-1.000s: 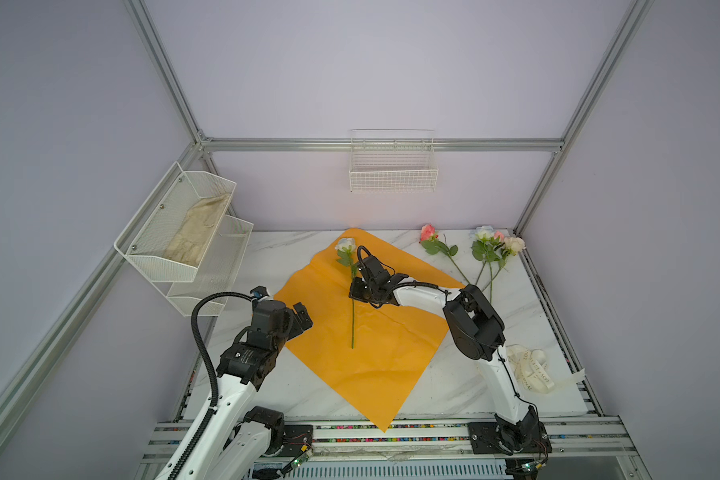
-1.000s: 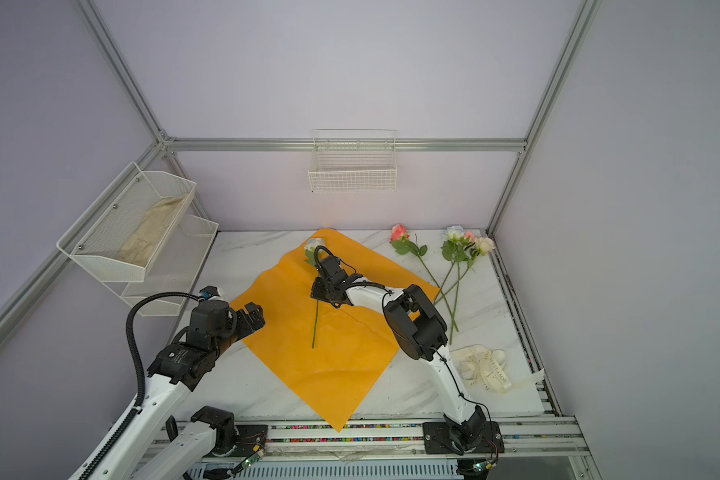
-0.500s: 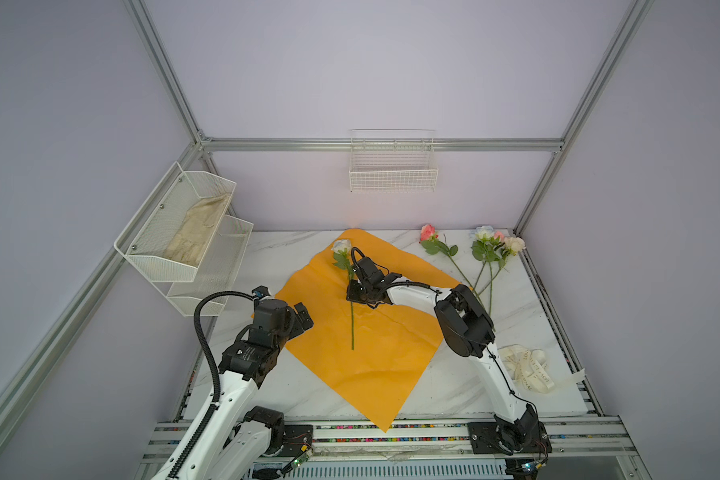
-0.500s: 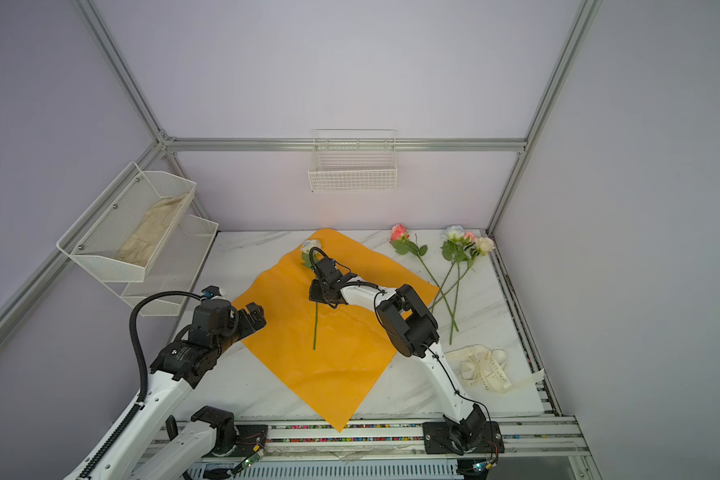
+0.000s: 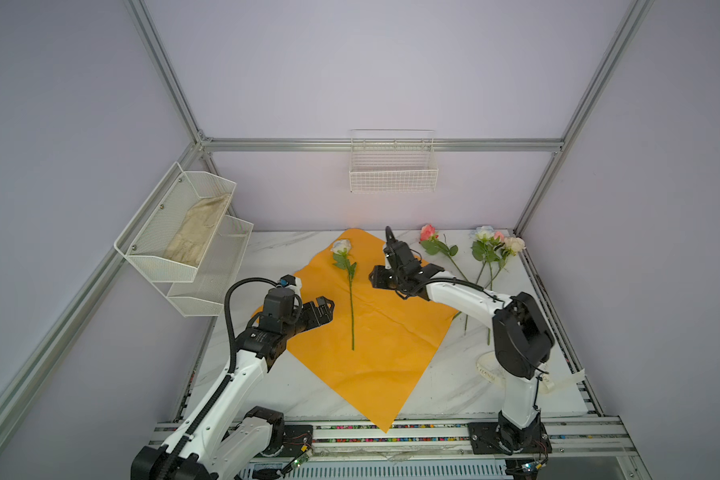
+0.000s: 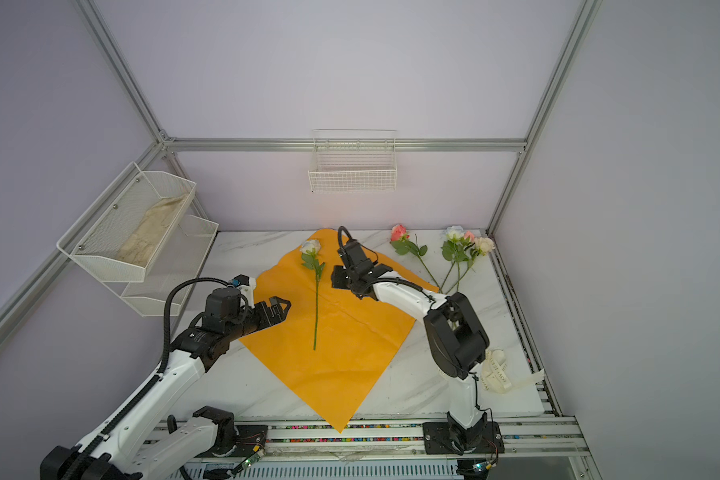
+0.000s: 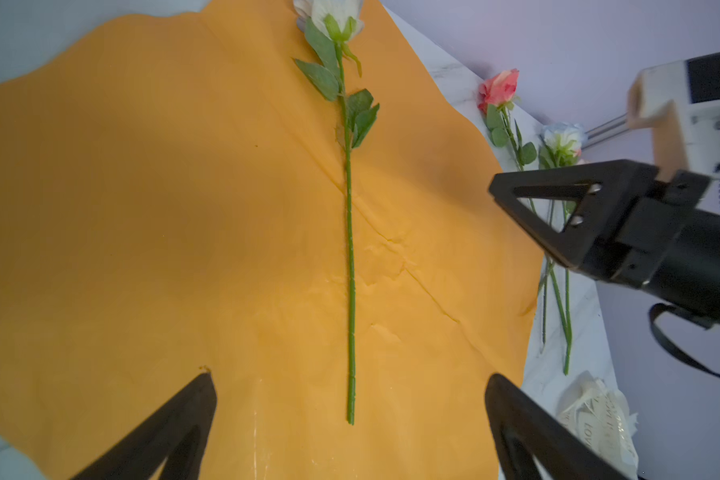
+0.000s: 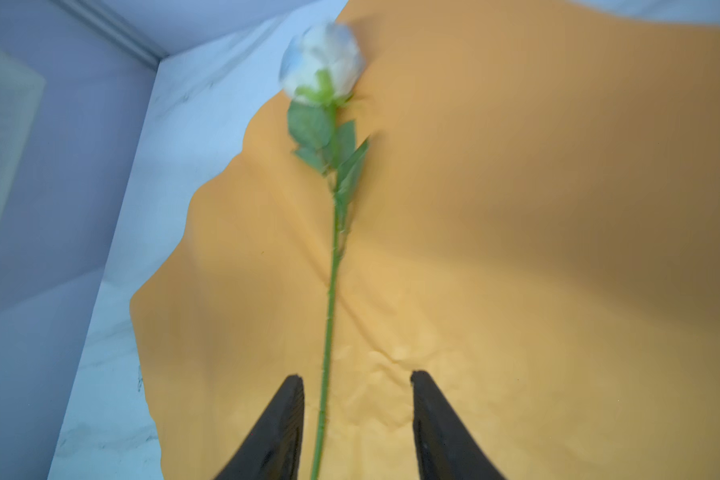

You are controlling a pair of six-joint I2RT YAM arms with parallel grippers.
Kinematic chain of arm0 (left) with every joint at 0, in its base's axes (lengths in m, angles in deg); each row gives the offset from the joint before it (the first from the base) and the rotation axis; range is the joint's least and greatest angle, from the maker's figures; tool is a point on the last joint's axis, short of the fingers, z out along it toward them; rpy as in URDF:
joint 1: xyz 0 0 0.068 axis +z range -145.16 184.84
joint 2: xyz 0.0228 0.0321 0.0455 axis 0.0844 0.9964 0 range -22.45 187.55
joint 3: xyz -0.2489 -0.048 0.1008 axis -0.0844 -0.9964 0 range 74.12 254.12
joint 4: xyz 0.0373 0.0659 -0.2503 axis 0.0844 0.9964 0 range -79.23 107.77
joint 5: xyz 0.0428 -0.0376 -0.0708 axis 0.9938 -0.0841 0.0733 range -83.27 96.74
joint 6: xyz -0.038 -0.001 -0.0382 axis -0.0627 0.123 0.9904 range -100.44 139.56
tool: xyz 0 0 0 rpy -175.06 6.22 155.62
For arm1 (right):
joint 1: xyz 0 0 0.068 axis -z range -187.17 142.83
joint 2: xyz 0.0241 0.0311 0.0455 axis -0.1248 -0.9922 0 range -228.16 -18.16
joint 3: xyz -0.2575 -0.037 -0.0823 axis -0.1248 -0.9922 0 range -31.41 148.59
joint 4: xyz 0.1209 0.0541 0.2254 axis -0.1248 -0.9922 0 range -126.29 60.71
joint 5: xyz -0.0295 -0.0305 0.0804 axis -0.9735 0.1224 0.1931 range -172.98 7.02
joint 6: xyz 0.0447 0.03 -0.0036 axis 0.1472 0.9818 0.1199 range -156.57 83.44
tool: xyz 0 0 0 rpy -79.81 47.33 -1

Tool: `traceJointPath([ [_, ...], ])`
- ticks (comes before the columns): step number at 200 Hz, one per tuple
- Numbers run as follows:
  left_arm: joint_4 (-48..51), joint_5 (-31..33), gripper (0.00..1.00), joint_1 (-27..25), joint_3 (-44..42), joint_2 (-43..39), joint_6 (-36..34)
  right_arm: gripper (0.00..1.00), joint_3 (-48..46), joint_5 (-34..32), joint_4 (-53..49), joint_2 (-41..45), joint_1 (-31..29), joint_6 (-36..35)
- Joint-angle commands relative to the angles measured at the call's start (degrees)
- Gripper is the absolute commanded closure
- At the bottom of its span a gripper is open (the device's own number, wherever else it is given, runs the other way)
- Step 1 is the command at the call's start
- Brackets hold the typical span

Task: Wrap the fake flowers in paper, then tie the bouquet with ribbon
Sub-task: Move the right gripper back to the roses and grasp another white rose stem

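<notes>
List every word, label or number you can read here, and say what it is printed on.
On the cream ribbon: dark printed capitals, too blurred and creased to read.
On the orange wrapping paper: no text.
Elsewhere: nothing legible.

Cream ribbon (image 6: 497, 376) on marble table (image 6: 246, 386); wall basket (image 6: 352, 183)

place: robot lab cell | cues: aluminium frame (image 5: 383, 144), plain lilac walls (image 5: 350, 62)
</notes>
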Motion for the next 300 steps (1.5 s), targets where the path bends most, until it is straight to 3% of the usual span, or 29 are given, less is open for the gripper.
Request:
traceJointPath([
  [1,-6.5,-7.5,0.0,-1.0,-0.2,3.5,-0.4,0.57,-9.1,-3.8,-0.3,6.4,12.5,-1.7],
  [41,-8.5,-7.6,0.0,-5.9,3.8,11.5,-0.6,0.65,-16.0,0.0,-0.4,9.8,31.4,-7.5],
  [82,-9.5,-7.1,0.0,-11.4,9.2,18.7,-0.5,0.67,-14.6,0.0,-1.0,4.9,41.4,-10.7],
  [122,-9.6,-7.3,0.0,-13.1,11.2,21.8,-0.5,0.7,-10.9,0.2,-2.3,-2.4,42.8,-12.5],
  [140,-9.5,-7.3,0.0,-13.1,11.2,22.0,-0.7,0.75,-9.9,1.4,-2.2,-4.3,43.1,-13.9],
  [202,-9.4,-7.0,0.0,-13.0,11.9,23.2,-1.0,0.76,-6.6,6.6,-2.4,-7.8,43.3,-12.2],
  [300,-8.2,-6.1,0.0,-13.1,12.6,25.5,-1.8,0.76,-9.1,4.4,-4.5,-4.7,43.2,-8.3],
])
